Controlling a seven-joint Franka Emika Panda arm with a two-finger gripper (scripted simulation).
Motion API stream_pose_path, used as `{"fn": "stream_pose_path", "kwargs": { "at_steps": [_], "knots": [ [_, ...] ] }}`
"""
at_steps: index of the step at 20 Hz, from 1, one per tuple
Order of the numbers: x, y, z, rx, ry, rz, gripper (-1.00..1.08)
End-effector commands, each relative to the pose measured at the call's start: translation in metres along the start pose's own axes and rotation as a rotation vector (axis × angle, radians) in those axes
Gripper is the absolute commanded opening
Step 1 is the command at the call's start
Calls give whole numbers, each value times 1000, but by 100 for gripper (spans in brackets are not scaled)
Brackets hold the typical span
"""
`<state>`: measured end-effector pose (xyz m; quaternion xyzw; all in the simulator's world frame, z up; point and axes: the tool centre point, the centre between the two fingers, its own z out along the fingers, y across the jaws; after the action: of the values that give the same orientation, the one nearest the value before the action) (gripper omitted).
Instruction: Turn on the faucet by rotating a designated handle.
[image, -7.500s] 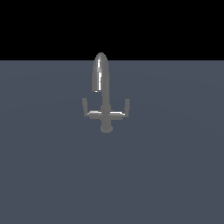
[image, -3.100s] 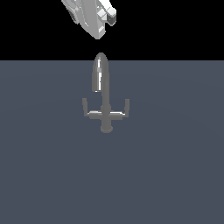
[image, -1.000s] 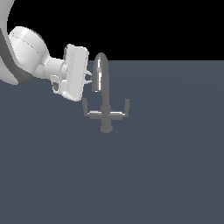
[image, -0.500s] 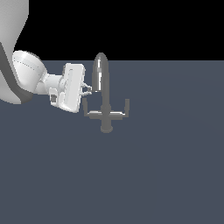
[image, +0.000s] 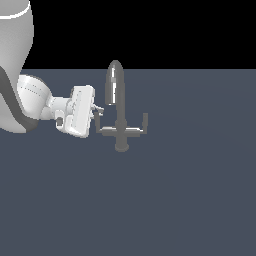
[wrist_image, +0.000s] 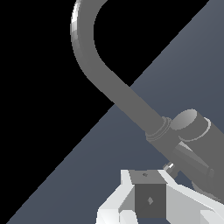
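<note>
The faucet (image: 120, 127) is a small grey tap with an arched spout (image: 114, 80), a round base and a crossbar with two levers. The handle (image: 103, 130) is the lever on the exterior view's left, with a small upturned tip. My gripper (image: 99, 110) points at the faucet from the exterior view's left, its fingertips just above and beside that tip. The fingers look closed together and hold nothing. I cannot tell whether they touch the handle. In the wrist view my gripper (wrist_image: 150, 192) sits below the spout (wrist_image: 94, 70) and near the crossbar hub (wrist_image: 192, 127).
The faucet stands on a flat dark grey-blue surface (image: 175, 200). My white arm (image: 30, 100) fills the upper part of the exterior view's left. The matching lever (image: 142, 126) is on the far side of the faucet from my gripper.
My arm has come down from above and settled on the faucet's left. Over the last second the hand dropped lower toward the left lever. The faucet's levers look unmoved.
</note>
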<state>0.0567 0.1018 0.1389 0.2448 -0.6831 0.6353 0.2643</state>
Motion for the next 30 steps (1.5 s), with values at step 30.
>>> {"fn": "stream_pose_path", "kwargs": {
  "at_steps": [30],
  "knots": [
    [36, 24, -3, 18, 2, -53, -100]
  ]
}}
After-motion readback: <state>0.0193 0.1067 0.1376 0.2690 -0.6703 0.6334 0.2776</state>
